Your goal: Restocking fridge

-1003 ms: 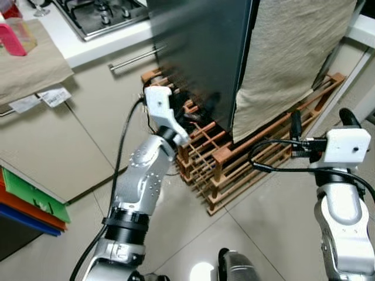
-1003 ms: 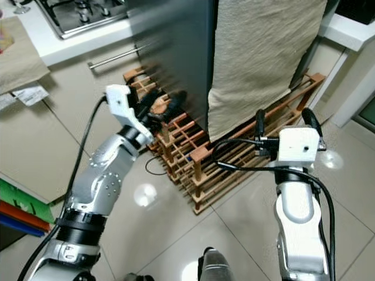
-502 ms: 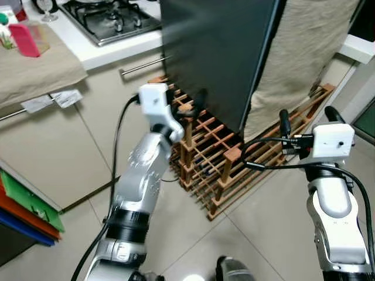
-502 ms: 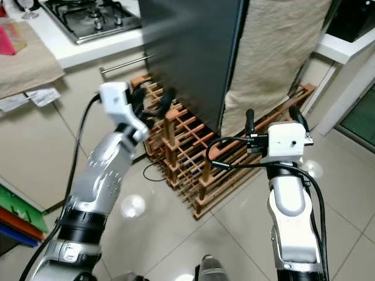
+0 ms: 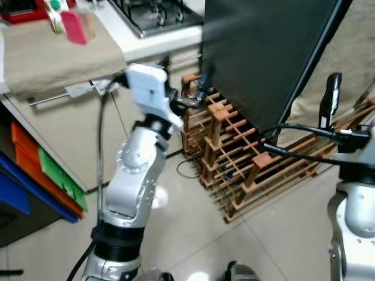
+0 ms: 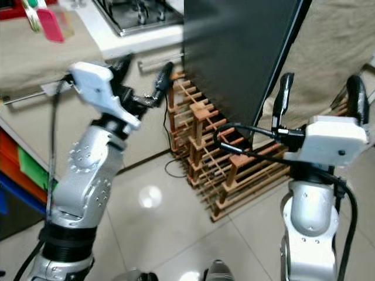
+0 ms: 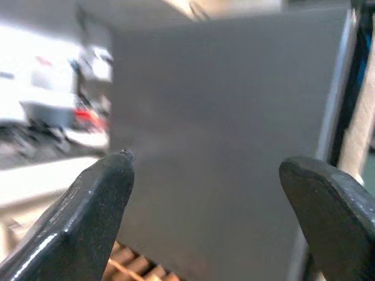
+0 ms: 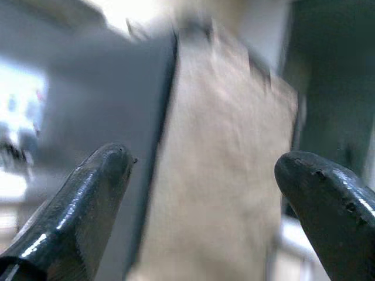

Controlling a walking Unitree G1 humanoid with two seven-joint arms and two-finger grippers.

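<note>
The fridge [image 5: 263, 52] is a tall dark grey box with its door shut, and a beige towel [image 6: 340, 47] hangs down its front. My left gripper [image 6: 143, 73] is raised beside the fridge's left side, at about counter height, open and holding nothing. In the left wrist view its fingers [image 7: 96, 199] spread wide before the plain grey fridge wall [image 7: 222, 134]. My right gripper [image 6: 319, 96] is lifted in front of the towel, open and empty. Through its fingertips [image 8: 105, 170] the towel [image 8: 228, 175] and the fridge's edge [image 8: 88, 111] are blurred.
A wooden wine rack [image 5: 234, 158] stands on the tiled floor against the fridge's foot, with a cable beside it. To the left runs a counter with a beige cloth [image 5: 53, 58], a pink item [image 5: 73, 26] and a gas hob [image 5: 158, 12]. Coloured boards [image 5: 41, 175] lean low left.
The view has swung, so the fridge and rack sit further right in the picture. Both arms have risen; the left gripper now stands higher, up by the counter edge.
</note>
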